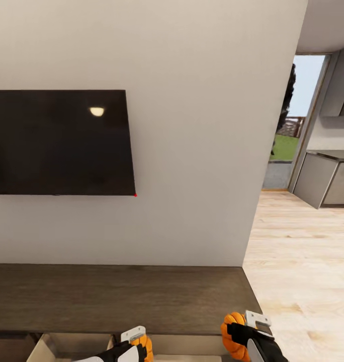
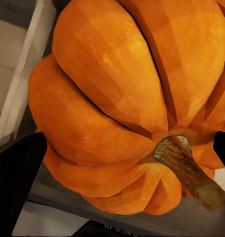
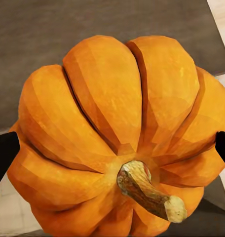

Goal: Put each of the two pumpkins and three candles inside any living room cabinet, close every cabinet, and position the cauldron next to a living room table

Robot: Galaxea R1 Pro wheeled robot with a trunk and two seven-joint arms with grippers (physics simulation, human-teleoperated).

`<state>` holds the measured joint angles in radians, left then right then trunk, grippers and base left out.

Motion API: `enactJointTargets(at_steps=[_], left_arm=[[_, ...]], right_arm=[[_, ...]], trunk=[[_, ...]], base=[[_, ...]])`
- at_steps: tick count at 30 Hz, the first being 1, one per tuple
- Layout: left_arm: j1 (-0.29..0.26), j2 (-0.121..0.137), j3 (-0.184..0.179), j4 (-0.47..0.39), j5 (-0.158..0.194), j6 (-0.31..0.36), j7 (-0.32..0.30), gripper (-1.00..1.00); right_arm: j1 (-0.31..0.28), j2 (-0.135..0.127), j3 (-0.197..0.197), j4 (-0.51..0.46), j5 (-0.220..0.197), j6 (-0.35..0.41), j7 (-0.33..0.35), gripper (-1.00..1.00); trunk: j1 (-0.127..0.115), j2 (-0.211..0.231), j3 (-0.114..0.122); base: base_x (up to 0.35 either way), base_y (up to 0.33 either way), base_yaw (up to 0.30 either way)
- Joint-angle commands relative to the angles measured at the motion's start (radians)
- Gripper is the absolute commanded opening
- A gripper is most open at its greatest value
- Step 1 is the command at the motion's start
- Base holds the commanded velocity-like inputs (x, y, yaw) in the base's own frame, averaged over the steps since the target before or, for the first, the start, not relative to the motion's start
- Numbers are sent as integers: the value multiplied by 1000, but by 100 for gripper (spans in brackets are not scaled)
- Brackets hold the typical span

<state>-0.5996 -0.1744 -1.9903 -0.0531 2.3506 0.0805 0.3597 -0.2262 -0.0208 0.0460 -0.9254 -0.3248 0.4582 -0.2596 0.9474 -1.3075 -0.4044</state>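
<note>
Two bright orange ribbed pumpkins are held, one in each gripper. My left gripper (image 1: 136, 348) is shut on one pumpkin (image 1: 146, 346) over an open drawer (image 1: 66, 348) of the long dark brown cabinet (image 1: 116, 296). In the left wrist view this pumpkin (image 2: 122, 89) sits between the dark fingers (image 2: 16, 187), with the pale drawer wall (image 2: 18, 89) behind it. My right gripper (image 1: 241, 334) is shut on the other pumpkin (image 1: 231, 329) at the cabinet's front right corner. In the right wrist view that pumpkin (image 3: 117, 133) shows with its stem toward the camera, above the cabinet top (image 3: 93, 29).
A black TV (image 1: 59, 143) hangs on the white wall above the cabinet. To the right, light wood floor (image 1: 303, 261) runs to grey kitchen cabinets (image 1: 325, 181) and a glass door (image 1: 287, 146) onto a lawn.
</note>
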Motion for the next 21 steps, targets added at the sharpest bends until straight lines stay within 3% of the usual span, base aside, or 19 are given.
enactJointTargets(at_steps=[1,21], left_arm=[[-1,0,-3,-2,6,-16,5,-100],[-1,0,-2,-2,6,-38,0,-100]], right_arm=[[-1,-2,4,9,-10,2,-8,-100],[0,-3,5,30,-5,2,-7,-100]], trunk=[[0,-1,-1],[0,-1,-1]], base=[[0,0,0],[-23,0,0]])
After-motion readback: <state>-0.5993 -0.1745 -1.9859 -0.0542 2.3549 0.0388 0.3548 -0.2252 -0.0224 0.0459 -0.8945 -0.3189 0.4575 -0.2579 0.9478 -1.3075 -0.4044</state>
